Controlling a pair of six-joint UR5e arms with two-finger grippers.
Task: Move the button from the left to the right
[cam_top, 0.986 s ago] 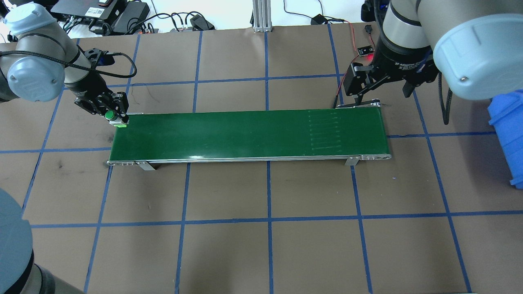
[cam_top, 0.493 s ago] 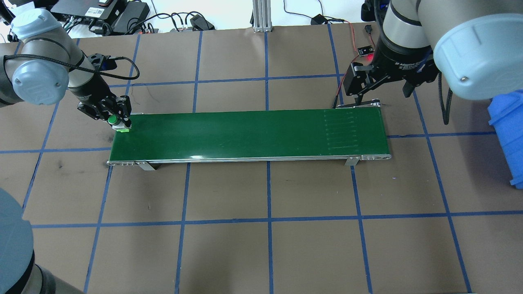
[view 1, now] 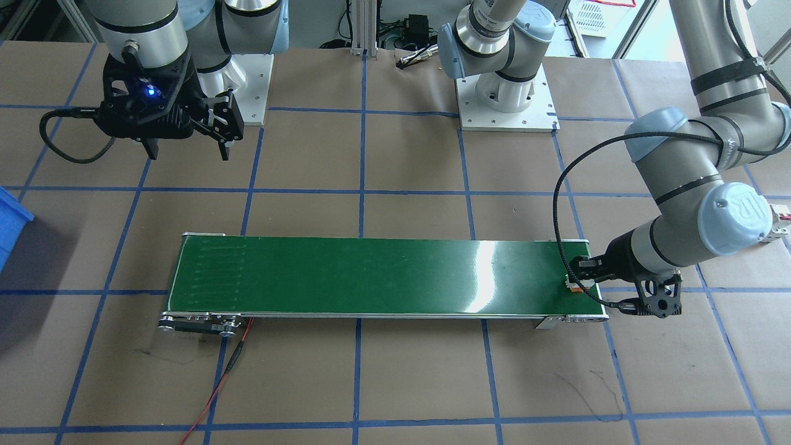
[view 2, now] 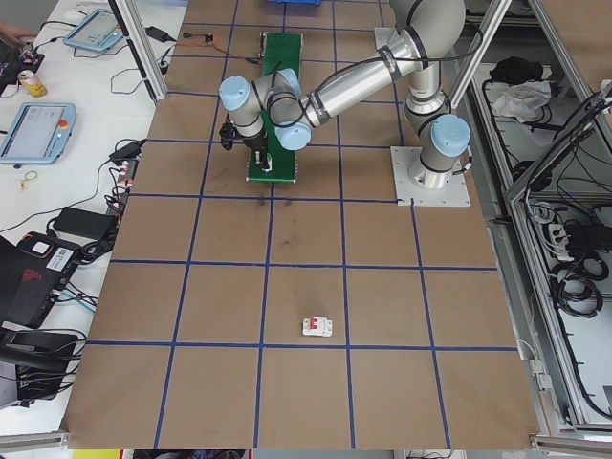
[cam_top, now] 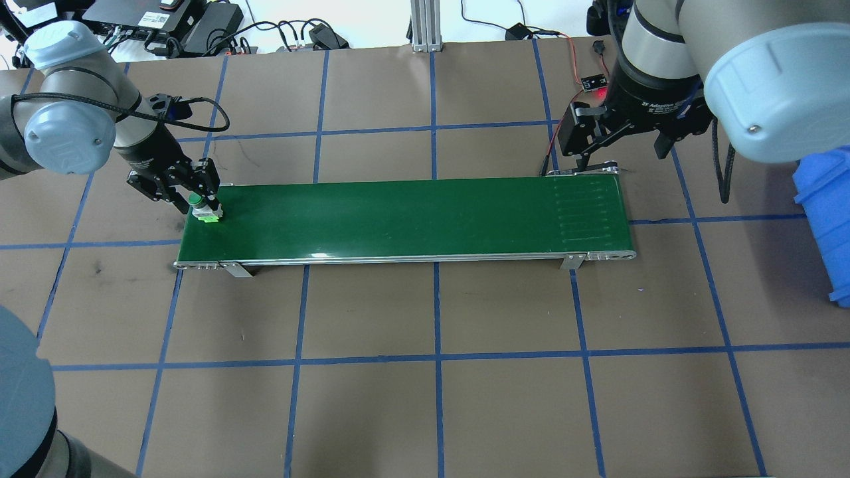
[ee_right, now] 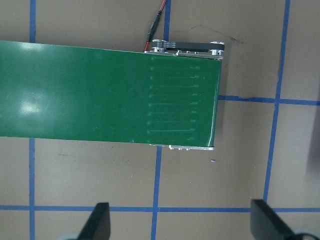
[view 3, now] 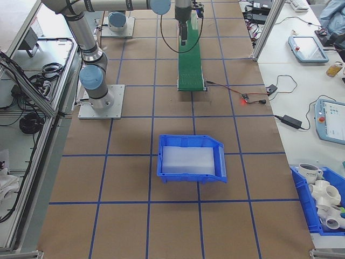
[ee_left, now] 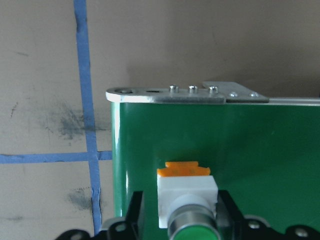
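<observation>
The left gripper (cam_top: pixel 198 201) is opening its jaws around the button (cam_top: pixel 206 213) at the left end of the green belt (cam_top: pixel 412 216), letting it go, while the right gripper (cam_top: pixel 624 143) waits with jaws open by the far right end.

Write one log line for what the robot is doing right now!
left hand: opening around button | button: over belt's left end | right hand: open, empty, waiting past belt's right end

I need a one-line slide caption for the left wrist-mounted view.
Left gripper opening around the green-capped button over the end of the green conveyor belt.
</observation>
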